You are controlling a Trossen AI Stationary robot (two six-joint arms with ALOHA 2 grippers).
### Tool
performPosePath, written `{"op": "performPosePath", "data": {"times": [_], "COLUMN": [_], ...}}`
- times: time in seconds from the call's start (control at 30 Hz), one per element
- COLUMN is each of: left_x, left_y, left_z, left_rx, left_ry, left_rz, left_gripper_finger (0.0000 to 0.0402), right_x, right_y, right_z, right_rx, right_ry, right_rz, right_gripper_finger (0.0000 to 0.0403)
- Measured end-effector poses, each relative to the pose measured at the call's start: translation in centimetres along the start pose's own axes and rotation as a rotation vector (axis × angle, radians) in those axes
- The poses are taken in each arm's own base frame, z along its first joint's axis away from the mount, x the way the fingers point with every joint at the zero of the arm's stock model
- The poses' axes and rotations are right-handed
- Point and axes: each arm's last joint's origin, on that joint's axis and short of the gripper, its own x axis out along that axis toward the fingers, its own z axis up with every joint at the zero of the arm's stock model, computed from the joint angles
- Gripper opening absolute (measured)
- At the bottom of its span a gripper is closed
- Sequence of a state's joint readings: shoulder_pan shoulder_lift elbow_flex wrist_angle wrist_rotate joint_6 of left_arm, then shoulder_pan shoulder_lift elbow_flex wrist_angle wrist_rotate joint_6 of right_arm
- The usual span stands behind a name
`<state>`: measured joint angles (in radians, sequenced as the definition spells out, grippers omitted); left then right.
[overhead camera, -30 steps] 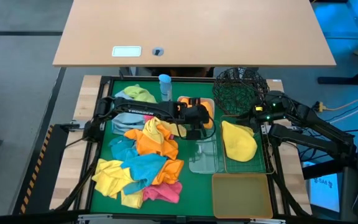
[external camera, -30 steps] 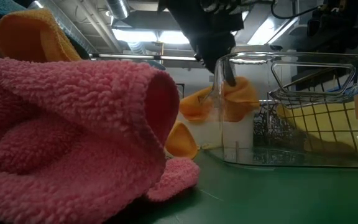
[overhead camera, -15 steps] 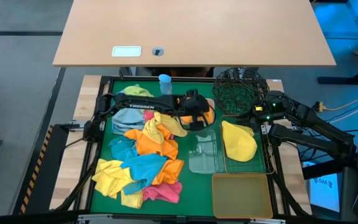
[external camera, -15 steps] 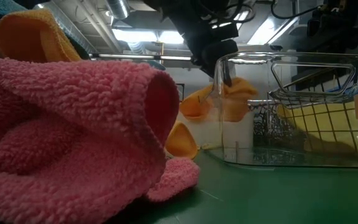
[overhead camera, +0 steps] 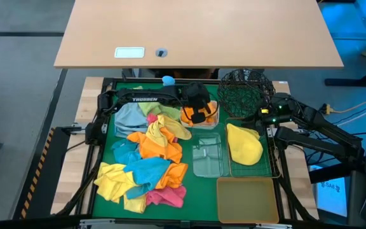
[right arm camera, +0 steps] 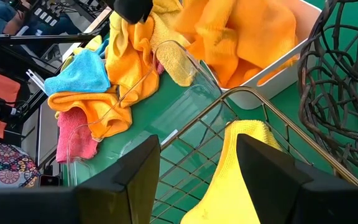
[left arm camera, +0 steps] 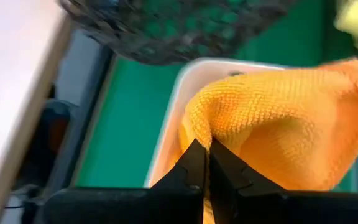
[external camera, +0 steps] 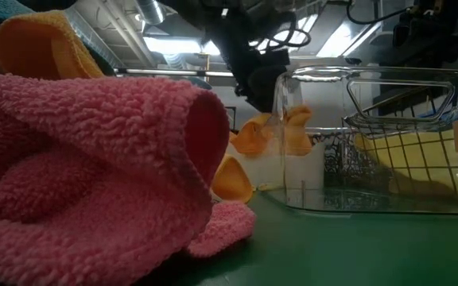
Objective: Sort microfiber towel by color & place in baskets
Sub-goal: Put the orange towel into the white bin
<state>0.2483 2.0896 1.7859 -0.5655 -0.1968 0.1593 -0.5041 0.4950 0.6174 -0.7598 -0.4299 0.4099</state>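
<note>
your left hand (overhead camera: 197, 112) sits over the white tub (overhead camera: 216, 124) at the back of the bench (overhead camera: 199, 184), its fingers pinched tight on an orange towel (left arm camera: 278, 137) lying in that tub. your right hand (right arm camera: 194, 168) waits with fingers wide beside the black mesh basket (overhead camera: 244, 92), above the wire basket (overhead camera: 272, 166) holding a yellow towel (overhead camera: 243, 144). the remaining towels (overhead camera: 146, 165) lie heaped on the green mat, left of the clear tub (overhead camera: 208, 156).

Two matte black jointed arms, white lettering along the left arm (overhead camera: 146, 99), green light on the right arm (overhead camera: 310, 124), smooth dark wedge-shaped fingers (right arm camera: 263, 171)
</note>
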Motion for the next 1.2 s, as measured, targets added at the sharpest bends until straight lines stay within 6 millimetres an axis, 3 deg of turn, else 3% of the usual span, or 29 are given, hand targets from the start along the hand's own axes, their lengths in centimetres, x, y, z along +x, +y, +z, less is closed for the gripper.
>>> {"op": "performPosePath", "data": {"times": [0.23, 0.6, 1.2], "left_x": [1.6, 2.5, 1.1], "left_y": [-0.5, -0.8, -0.9], "left_z": [-1.3, -2.1, -1.3], "left_rx": [0.022, 0.080, -0.011], "left_ry": [0.084, 0.148, 0.187], "left_rz": [-0.044, -0.054, -0.052], "left_gripper_finger": [0.0001, 0.0005, 0.0122], "right_x": [0.0, 0.0, 0.0], "right_y": [0.0, 0.0, 0.0], "right_z": [0.0, 0.0, 0.0], "right_rx": [-0.001, -0.001, 0.000], "right_ry": [0.000, 0.000, -0.001], "right_rz": [0.000, -0.001, -0.002], "right_gripper_finger": [0.0211, 0.0211, 0.0211]}}
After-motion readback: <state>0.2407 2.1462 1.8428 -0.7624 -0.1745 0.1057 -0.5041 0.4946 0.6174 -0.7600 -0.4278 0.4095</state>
